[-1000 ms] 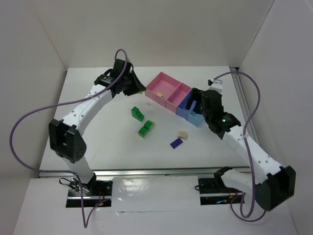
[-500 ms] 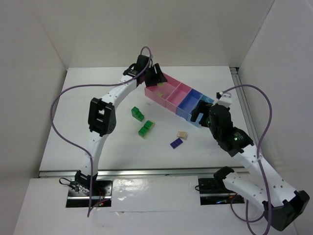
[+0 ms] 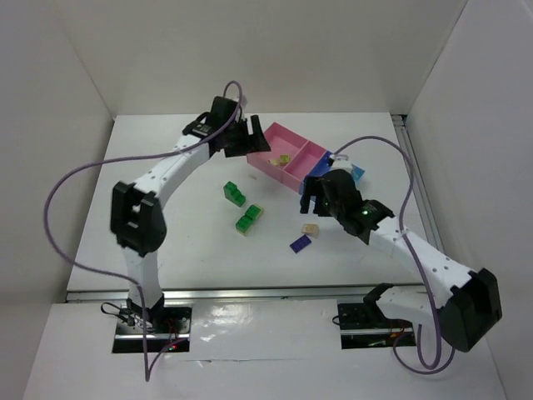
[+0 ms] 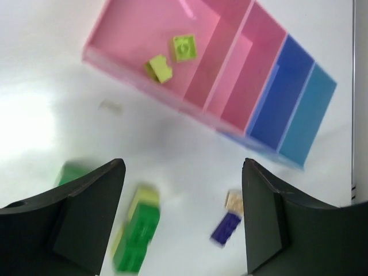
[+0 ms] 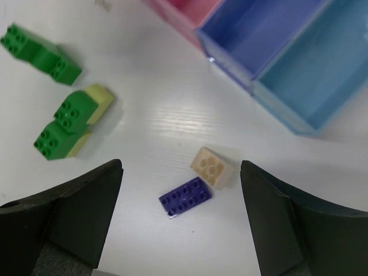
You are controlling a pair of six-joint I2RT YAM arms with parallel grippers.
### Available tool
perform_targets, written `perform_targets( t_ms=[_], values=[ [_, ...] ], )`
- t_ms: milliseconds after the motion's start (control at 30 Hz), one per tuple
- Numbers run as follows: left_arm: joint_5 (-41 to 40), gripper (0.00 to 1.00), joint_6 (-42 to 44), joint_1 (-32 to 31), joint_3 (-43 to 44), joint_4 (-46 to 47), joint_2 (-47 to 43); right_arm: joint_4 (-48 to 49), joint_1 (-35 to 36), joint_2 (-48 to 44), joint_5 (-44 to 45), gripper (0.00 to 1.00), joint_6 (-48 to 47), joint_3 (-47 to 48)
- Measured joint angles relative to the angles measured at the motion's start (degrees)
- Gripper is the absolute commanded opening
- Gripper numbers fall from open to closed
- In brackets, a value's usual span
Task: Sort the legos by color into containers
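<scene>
- While it hangs over the table (image 3: 200, 250) at the left end of the tray row, the left hand (image 3: 252, 143) has its fingers (image 4: 86, 213) spread wide, with nothing between them.
- One bright green lego (image 3: 234, 194) lies loose on the table. Just beside it, nearer the arms, sits a green cluster (image 3: 249, 218) with pale yellow-green pieces against it.
- Two yellow-green legos (image 4: 160, 68) rest inside the large pink container (image 3: 281, 140), close together but apart. The small pink container (image 4: 247, 75) joins it on the right.
- On the table in front of the row, the beige lego (image 5: 211, 165) lies just beside the flat purple lego (image 5: 185, 196).
- Above those two, the right hand (image 3: 312, 198) hovers wide open, gripping nothing.
- At the right end of the row stand the blue container (image 5: 259, 29) and the light blue container (image 5: 322, 75).
</scene>
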Motion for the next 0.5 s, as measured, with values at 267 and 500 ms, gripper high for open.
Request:
perform_targets(
  t_ms=[267, 500],
  values=[
    [-6.9, 0.86, 6.5, 4.2, -23.0, -1.5, -26.9, 1.3, 11.1, 18.9, -3.8, 0.84, -1.4, 9.8],
    [-7.6, 0.87, 9.6, -0.5, -36.0, -4.9, -26.5, -3.6, 8.9, 22.5, 0.0, 0.83, 4.5, 11.5]
  ],
)
